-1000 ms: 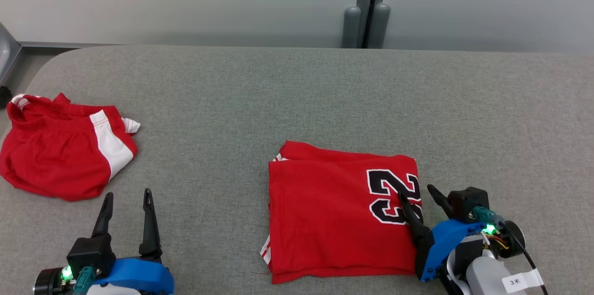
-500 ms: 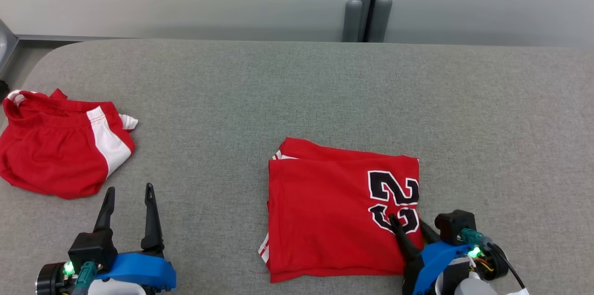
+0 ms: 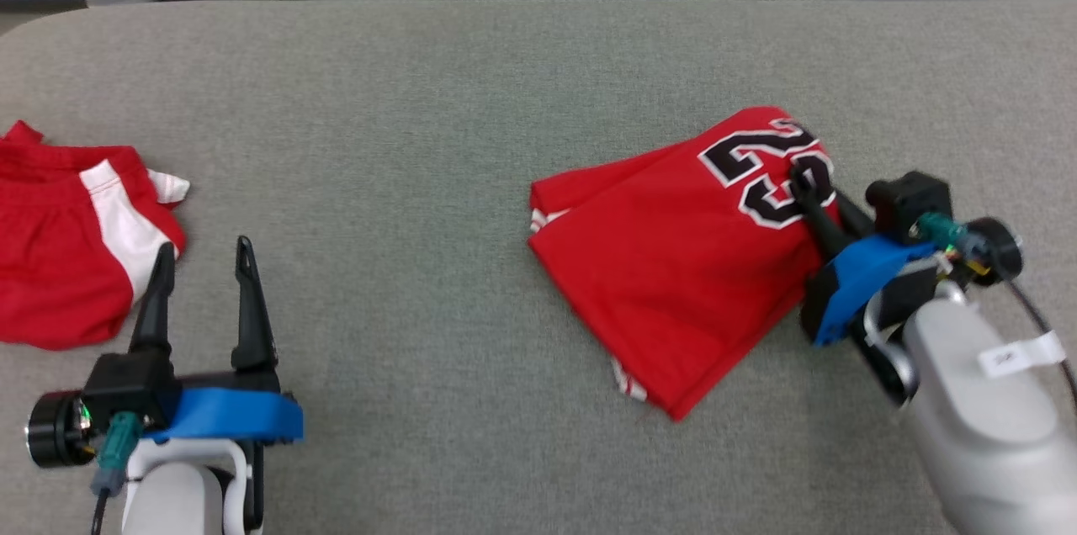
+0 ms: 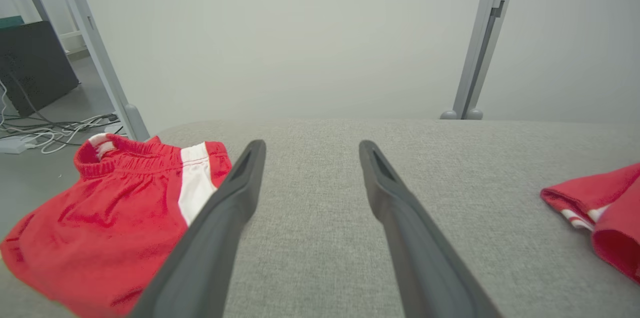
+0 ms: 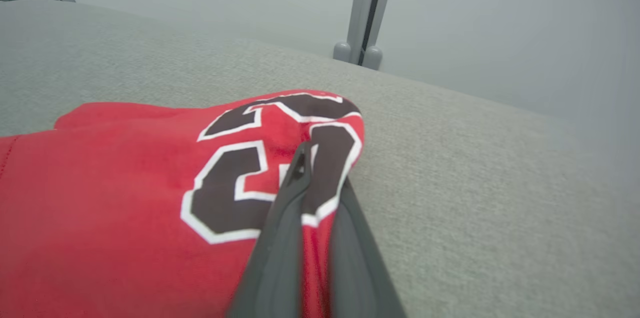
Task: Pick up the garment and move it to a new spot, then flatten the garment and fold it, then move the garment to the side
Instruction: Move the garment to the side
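Table [image 3: 471, 97]: the folded jersey [image 3: 673, 266] lies right of centre, its numbered edge raised. Right gripper [image 3: 809, 186], open a second ago, now pinches that edge; the move aside is probably starting. Left gripper [image 3: 204, 251]: spread wide, empty.

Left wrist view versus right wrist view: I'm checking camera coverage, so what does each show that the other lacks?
Left wrist view: the open left claw and red-and-white shorts lying to its left. Right wrist view: the right claw shut on the jersey, pinching fabric at its black number. Both: the grey table, the red jersey and the grey post behind.
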{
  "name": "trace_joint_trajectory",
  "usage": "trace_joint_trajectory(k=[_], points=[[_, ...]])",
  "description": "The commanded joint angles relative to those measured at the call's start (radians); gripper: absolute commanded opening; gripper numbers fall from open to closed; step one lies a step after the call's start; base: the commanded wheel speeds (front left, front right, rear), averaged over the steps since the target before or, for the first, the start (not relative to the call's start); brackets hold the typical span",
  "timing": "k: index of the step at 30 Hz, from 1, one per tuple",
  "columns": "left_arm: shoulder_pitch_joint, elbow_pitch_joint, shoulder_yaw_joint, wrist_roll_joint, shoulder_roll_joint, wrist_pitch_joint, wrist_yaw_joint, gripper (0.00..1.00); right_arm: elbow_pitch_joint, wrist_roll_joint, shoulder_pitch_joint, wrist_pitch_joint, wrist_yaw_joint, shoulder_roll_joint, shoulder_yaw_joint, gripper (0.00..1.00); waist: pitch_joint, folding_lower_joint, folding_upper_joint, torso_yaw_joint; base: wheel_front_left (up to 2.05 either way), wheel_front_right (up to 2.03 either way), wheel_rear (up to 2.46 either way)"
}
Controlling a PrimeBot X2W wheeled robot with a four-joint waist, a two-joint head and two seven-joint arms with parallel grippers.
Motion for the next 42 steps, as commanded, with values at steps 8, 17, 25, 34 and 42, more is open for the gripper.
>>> trace_joint_trajectory(k=[8,17,25,34,42], points=[[-0.087,-0.139,0.023,0.023,0.036,-0.004,0.002,1.00,-0.012,0.029,-0.216,0.025,0.000,-0.213,-0.040,0.00,0.186,-0.0002,-0.0002,-0.103,0.00,0.00,0.00],[-0.118,-0.257,0.042,0.054,0.101,-0.005,0.002,1.00,0.043,0.059,-0.365,0.008,0.000,-0.337,-0.075,0.00,0.318,-0.0002,-0.0002,-0.229,0.00,0.00,0.00],[-0.114,-0.346,0.059,0.058,0.145,0.023,0.008,1.00,0.123,0.053,-0.493,-0.007,0.000,-0.365,-0.049,0.00,0.365,-0.0002,-0.0002,-0.292,0.00,0.00,0.00],[-0.091,-0.399,0.064,0.049,0.153,0.046,0.016,1.00,0.265,0.019,-0.603,0.013,0.000,-0.350,-0.011,0.50,0.388,-0.0002,-0.0002,-0.291,0.00,0.00,0.00],[-0.079,-0.345,0.046,0.030,0.127,0.022,0.026,1.00,0.354,-0.028,-0.626,-0.052,0.000,-0.357,-0.037,1.00,0.322,-0.0002,-0.0002,-0.254,0.00,0.00,0.00]])
